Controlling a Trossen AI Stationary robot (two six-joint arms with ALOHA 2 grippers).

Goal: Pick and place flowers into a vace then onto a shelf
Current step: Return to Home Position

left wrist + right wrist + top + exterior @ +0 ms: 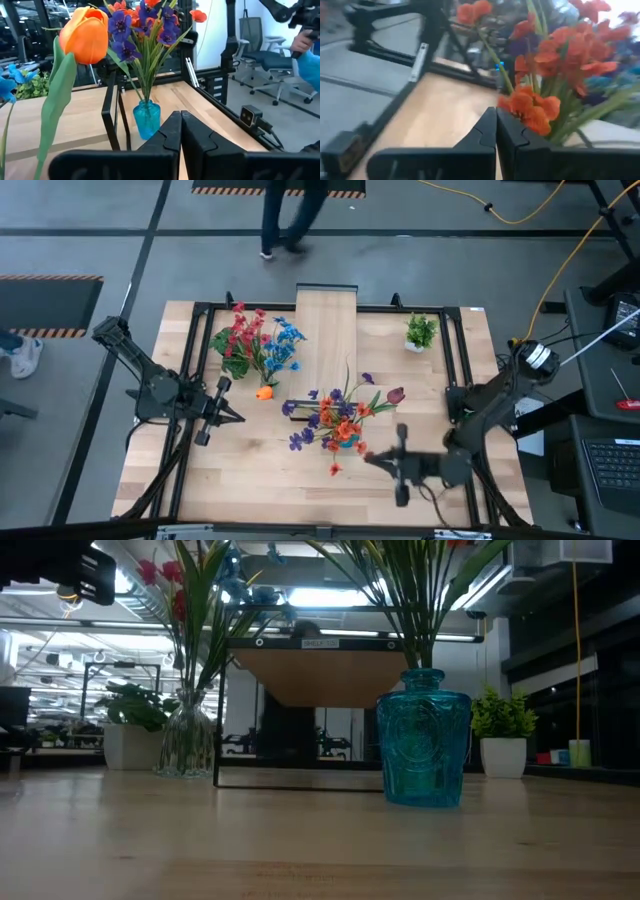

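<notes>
Shelf point(327, 320) sat mid far edge of the tabletop point(200, 470), one vase point(187, 745) of flowers point(255, 340) just left of it, another vase point(423, 740) in front, little plant point(420, 332) near the far right corner.

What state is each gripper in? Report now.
Left gripper: shut, holding nothing.
Right gripper: shut, holding nothing; orange-bloomed green-stemmed flowers just ahead.

Blue vase point(423, 737): in the low view the flowers point(412, 610) standing in it are cut off above their stems by the upper edge, while in the high view their spreading blooms point(338, 420) hide only part of the vase.
</notes>
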